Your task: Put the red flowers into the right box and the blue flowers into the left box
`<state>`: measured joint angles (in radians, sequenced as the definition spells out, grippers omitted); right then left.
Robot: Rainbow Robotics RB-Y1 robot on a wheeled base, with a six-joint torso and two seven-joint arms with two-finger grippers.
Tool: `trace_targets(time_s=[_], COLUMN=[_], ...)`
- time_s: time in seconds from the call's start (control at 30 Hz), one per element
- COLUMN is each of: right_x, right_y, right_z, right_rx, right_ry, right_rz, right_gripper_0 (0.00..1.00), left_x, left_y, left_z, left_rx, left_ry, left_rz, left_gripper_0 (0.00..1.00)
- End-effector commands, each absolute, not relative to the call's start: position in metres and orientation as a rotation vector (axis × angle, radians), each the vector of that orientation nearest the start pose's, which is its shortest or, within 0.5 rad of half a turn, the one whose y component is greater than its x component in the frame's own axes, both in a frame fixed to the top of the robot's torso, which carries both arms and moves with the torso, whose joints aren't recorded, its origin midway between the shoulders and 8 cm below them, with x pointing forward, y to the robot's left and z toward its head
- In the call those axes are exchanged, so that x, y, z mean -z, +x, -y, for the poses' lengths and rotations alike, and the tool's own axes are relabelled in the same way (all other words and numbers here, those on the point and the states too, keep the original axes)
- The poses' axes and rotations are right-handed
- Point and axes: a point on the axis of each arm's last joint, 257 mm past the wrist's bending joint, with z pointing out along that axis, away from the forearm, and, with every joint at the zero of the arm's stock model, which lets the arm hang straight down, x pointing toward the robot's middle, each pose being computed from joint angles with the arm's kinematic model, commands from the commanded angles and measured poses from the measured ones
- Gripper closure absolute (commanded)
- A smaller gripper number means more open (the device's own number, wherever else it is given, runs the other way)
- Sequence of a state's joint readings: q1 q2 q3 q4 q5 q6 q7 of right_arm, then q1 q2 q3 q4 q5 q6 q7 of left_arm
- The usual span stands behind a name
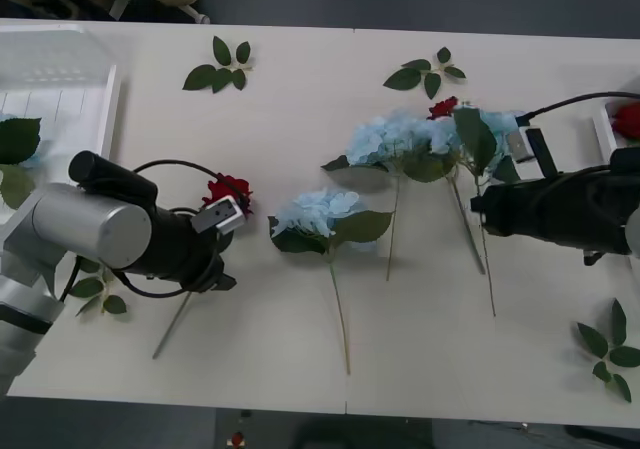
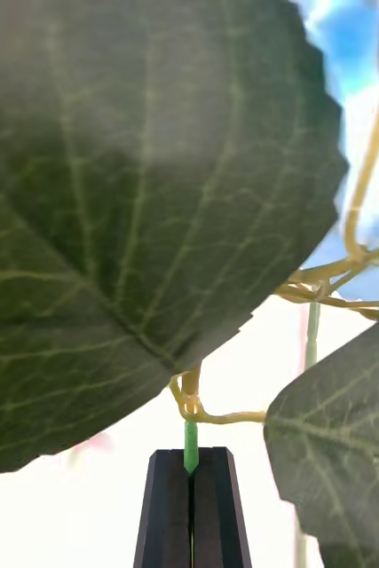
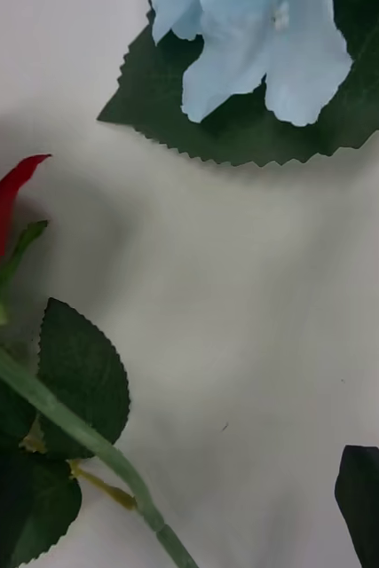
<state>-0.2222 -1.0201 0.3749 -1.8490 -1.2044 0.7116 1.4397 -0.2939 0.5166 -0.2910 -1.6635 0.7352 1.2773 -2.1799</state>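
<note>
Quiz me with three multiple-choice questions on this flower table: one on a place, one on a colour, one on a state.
1. The leftmost red rose lies: A on the table; B in a box; C in a gripper.
2. The right gripper's fingers are: A blue; B black; C white.
3. The right gripper is: A wide open; B shut on nothing; C shut on a green stem.
Answers: A, its stem lies flat there; B, both show black; C, the stem is pinched between them.

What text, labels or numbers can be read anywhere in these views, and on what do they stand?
None: no readable text, label or number on the table, the left box, the flowers or either arm.
</note>
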Motion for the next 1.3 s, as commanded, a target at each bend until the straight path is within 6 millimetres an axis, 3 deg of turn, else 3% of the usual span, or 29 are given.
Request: trace_targets(time_s=[0.03, 0.3, 0.6, 0.83, 1.03, 1.17, 1.3], right_x=[0.198, 0.157, 0.126, 0.102, 0.087, 0.078, 0.072], right_y=[0.459, 0.441, 0.433, 0.418, 0.404, 0.402, 0.399], right_z=[0.218, 0.219, 0.196, 0.17, 0.149, 0.136, 0.125], right_rx=[-0.613, -0.748, -0.843, -0.929, -0.987, -0.997, -1.013], right_ry=[-0.389, -0.46, -0.535, -0.623, -0.683, -0.691, -0.688], right_rz=[-2.181, -2.011, -1.844, -1.696, -1.574, -1.492, -1.434], right_gripper_0=[1.0, 1.0, 1.0, 1.0, 1.0, 1.0, 1.0], left_x=[0.336, 0.337, 0.33, 0.287, 0.238, 0.205, 0.186], left_y=[0.459, 0.461, 0.466, 0.456, 0.444, 0.433, 0.43], left_z=[-0.176, -0.177, -0.171, -0.161, -0.154, -0.141, -0.125], left_rx=[0.096, 0.072, 0.088, 0.235, 0.314, 0.447, 0.532], left_ry=[1.248, 1.256, 1.238, 1.248, 1.254, 1.209, 1.192], left_rz=[-2.301, -2.295, -2.27, -2.178, -2.044, -1.959, -1.878], left_gripper_0=[0.0, 0.0, 0.0, 0.0, 0.0, 0.0, 0.0])
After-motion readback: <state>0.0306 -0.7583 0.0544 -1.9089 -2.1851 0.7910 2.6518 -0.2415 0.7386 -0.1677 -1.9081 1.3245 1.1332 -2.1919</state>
